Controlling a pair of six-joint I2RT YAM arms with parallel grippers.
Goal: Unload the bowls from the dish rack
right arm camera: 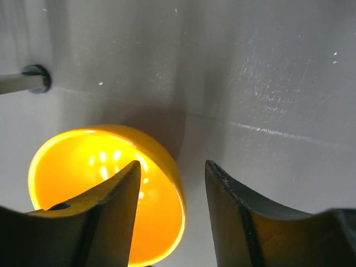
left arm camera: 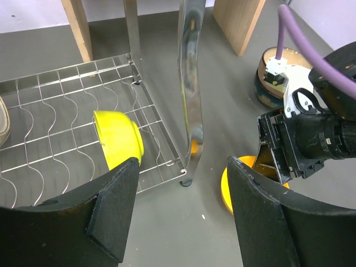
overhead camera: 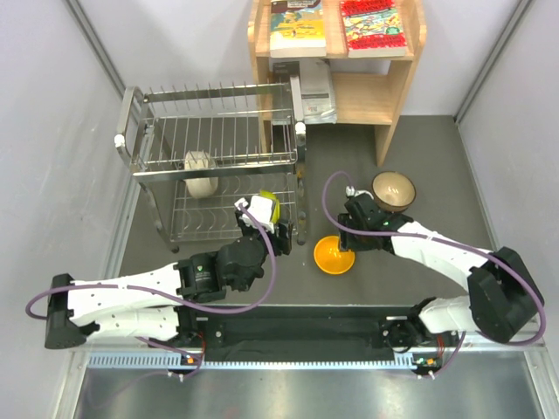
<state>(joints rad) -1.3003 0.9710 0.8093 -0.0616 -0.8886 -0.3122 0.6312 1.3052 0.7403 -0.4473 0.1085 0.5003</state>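
The orange bowl, set on the table, is straddled at its rim by the right gripper's spread jaws. The yellow-green bowl, propped in the dish rack, is faced by the left gripper, its jaws parted, seemingly for grasping.

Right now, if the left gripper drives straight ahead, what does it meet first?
Probably the corner post of the dish rack, centred between the open fingers of the left gripper. The yellow-green bowl lies just left of that line. Depth unclear.

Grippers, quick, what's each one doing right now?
Left gripper: open, empty, facing the yellow-green bowl.
Right gripper: open, jaws astride the rim of the orange bowl, not clamped.
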